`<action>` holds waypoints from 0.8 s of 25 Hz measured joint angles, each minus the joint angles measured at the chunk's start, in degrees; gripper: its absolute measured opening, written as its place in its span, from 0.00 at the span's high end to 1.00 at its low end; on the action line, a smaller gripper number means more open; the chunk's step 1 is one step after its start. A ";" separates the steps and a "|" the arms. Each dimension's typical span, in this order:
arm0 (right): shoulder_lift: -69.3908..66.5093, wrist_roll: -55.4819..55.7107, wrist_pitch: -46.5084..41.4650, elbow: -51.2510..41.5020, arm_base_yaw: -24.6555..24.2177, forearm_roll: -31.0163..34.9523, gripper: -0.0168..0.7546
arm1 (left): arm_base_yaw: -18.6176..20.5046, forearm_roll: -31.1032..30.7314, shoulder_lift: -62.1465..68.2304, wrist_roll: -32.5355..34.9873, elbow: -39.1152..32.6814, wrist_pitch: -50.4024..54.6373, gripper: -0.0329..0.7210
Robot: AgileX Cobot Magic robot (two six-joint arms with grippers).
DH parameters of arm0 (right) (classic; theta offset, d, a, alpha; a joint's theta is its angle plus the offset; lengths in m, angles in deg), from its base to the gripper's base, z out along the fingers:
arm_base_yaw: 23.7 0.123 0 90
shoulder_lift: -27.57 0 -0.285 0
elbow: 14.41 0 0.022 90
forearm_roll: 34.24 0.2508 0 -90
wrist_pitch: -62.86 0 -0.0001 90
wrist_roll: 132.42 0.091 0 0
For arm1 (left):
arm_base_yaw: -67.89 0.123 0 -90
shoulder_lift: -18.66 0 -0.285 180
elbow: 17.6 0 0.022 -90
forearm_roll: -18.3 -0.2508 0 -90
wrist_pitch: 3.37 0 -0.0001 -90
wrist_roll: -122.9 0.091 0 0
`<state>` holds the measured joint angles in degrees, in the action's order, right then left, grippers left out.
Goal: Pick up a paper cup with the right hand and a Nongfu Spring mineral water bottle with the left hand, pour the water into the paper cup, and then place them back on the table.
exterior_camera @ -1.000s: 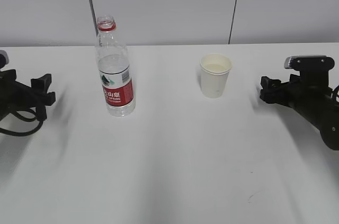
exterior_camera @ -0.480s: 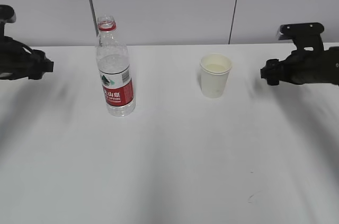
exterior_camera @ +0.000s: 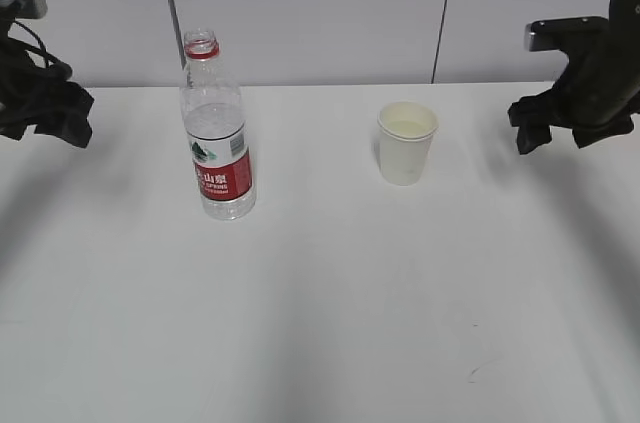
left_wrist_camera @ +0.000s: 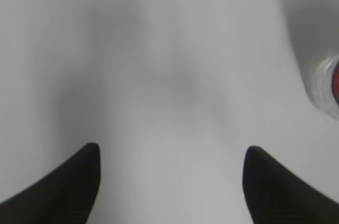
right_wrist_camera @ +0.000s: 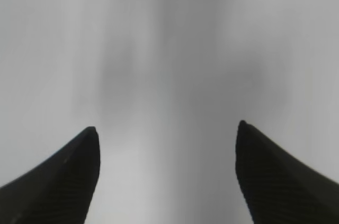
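Nongfu Spring mineral water bottle (exterior_camera: 216,128): tall clear plastic, red neck ring, red-and-white label, uncapped, upright on the plain white tabletop (exterior_camera: 320,323). Small cream-white paper cup (exterior_camera: 407,143): upright, well right of the bottle. Left black two-finger gripper (exterior_camera: 52,113): raised, well left of the bottle, fingers (left_wrist_camera: 63,187) spread wide, empty. Right black gripper (exterior_camera: 548,131): raised beyond the cup, fingers (right_wrist_camera: 58,181) spread wide, empty.

Bottle (left_wrist_camera: 327,83) cropped at right edge (blurred), table (right_wrist_camera: 169,49) blurred
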<state>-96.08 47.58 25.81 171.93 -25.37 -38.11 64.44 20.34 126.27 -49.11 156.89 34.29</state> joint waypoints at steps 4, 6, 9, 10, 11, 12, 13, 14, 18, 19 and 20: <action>0.00 -1.82 -10.50 6.28 0.00 2.24 0.21 | 0.00 -1.11 0.00 0.00 4.06 9.66 0.28; 0.00 -3.11 -14.98 8.99 0.00 3.86 0.21 | 0.00 -2.64 0.00 0.00 5.99 13.25 0.28; 0.00 -4.50 -19.28 11.86 0.00 5.05 0.21 | 0.00 -5.91 0.00 0.00 8.48 17.20 0.28; 0.00 -4.63 -20.47 12.53 0.00 5.29 0.21 | 0.00 -6.71 0.00 0.00 9.17 17.95 0.28; 0.00 -4.86 -21.45 12.98 0.00 5.45 0.21 | 0.00 -7.60 0.00 0.00 9.95 18.74 0.28; 0.00 -5.18 -22.41 13.29 0.00 5.50 0.21 | 0.00 -8.27 0.00 0.00 10.53 19.23 0.28; 0.00 -5.49 -23.16 13.53 0.00 5.59 0.21 | 0.00 -8.52 0.00 0.00 10.83 19.47 0.28; 0.00 -5.63 -23.80 13.52 0.00 5.59 0.21 | 0.00 -8.69 0.00 0.00 10.98 19.96 0.28; 0.00 -6.10 -25.93 13.52 0.00 5.63 0.21 | 0.00 -8.74 0.00 -0.14 10.99 22.28 0.28; 0.11 -6.15 -26.50 13.52 0.00 5.72 0.21 | 0.00 -8.74 0.00 -0.21 10.99 22.91 0.28; 0.24 -6.24 -27.15 13.52 0.00 5.72 0.21 | 0.00 -8.74 -0.10 -0.24 10.99 23.42 0.28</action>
<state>-95.84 41.35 -1.34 185.44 -25.37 -32.38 64.44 11.60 126.17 -49.35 167.88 57.71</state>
